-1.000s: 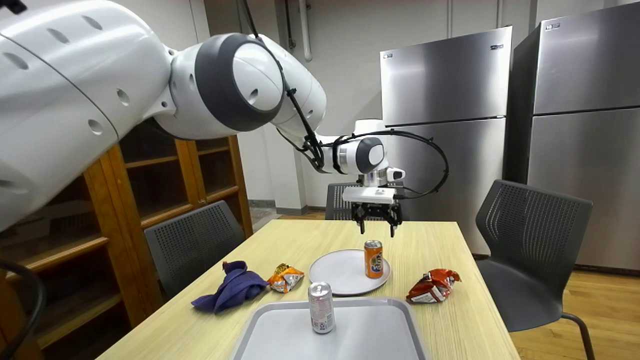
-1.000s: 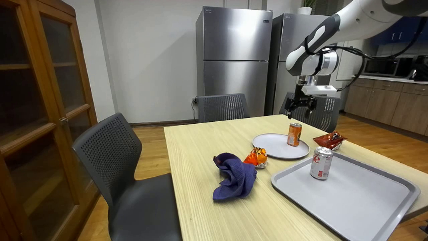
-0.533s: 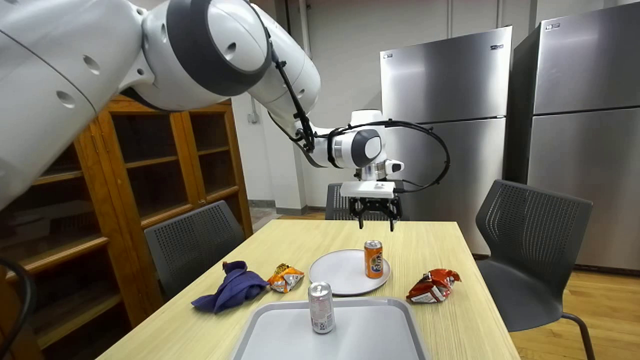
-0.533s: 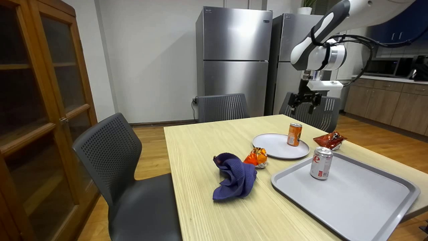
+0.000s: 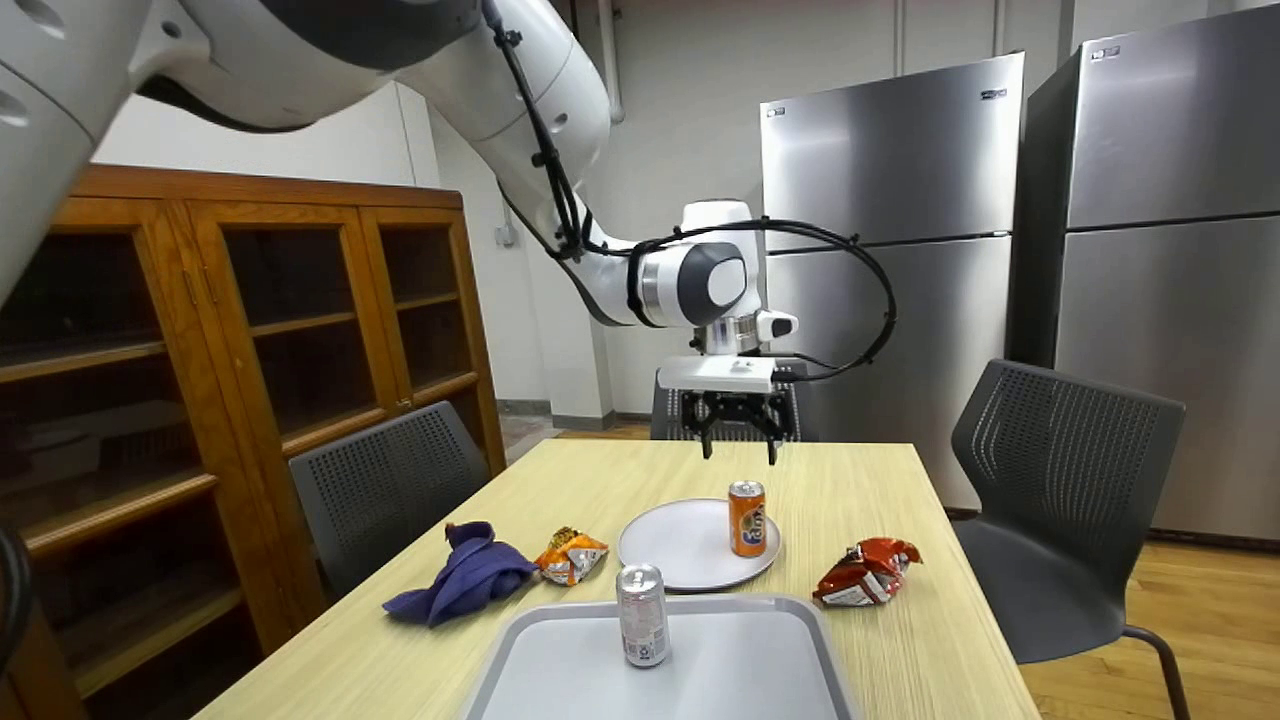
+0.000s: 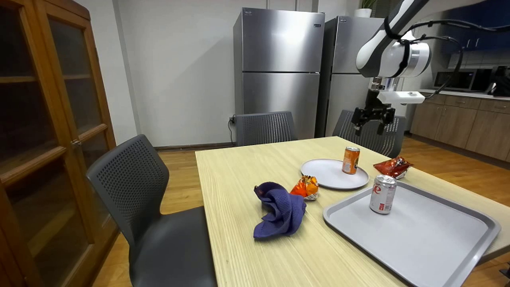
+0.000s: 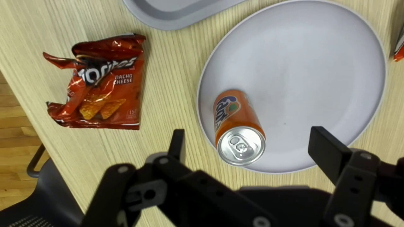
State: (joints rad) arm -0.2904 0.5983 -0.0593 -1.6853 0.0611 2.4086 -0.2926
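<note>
My gripper (image 5: 740,457) is open and empty, above the table in both exterior views (image 6: 369,133). In the wrist view (image 7: 251,143) its two black fingers (image 7: 329,154) stand wide apart. The nearest thing is an orange Fanta can (image 7: 236,116), upright on a round grey plate (image 7: 315,78). The can stands near the plate's edge and shows between the fingers in the wrist view, below them and not touched. It also shows in both exterior views (image 5: 747,520) (image 6: 351,160).
A silver can (image 5: 642,617) stands on a grey tray (image 5: 740,660). A red Doritos bag (image 7: 107,85) lies beside the plate. An orange snack bag (image 5: 571,556) and a dark blue cloth (image 6: 280,211) lie on its other side. Chairs (image 5: 1050,520) stand round the table.
My gripper has risen a little and shifted sideways, leftward in an exterior view and rightward in an exterior view. It stays open. The cans, plate, tray, bags and cloth have not moved.
</note>
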